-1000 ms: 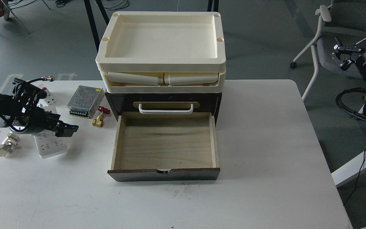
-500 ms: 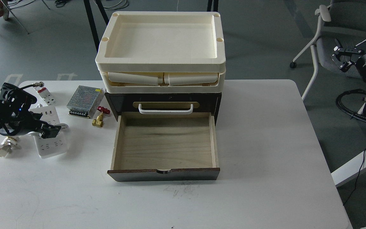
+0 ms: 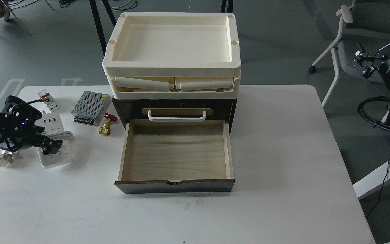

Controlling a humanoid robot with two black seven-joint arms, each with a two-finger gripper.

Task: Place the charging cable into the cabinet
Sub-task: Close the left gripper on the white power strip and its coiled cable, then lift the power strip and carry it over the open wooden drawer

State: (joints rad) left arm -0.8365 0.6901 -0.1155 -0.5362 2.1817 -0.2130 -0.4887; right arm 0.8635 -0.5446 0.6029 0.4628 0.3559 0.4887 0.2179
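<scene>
The charging cable (image 3: pixel 58 158), a white power strip with its thick cord looped beside it, lies at the table's left side. My left gripper (image 3: pixel 52 145) is low over the strip's middle, pointing right; its dark fingers cannot be told apart. The cabinet (image 3: pixel 120 110), a dark brown drawer unit, stands at mid table. Its lower drawer (image 3: pixel 176 156) is pulled out and shows an empty pale wood inside, with a white bar handle (image 3: pixel 176 118) above it. My right gripper (image 3: pixel 363 61) hangs off the table at far right, fingers spread and empty.
Two cream plastic trays (image 3: pixel 172 69) are stacked on the cabinet. A silver perforated power-supply box (image 3: pixel 90 105) and a brass valve with a red handle (image 3: pixel 106 126) lie between strip and cabinet, and a white-and-red breaker block (image 3: pixel 48 102) lies beyond the strip's far end. White fittings (image 3: pixel 2 160) lie at the left edge.
My left gripper has drawn back to the left and dropped lower over the power strip. The strip, the drawer and the right arm have not moved.
</scene>
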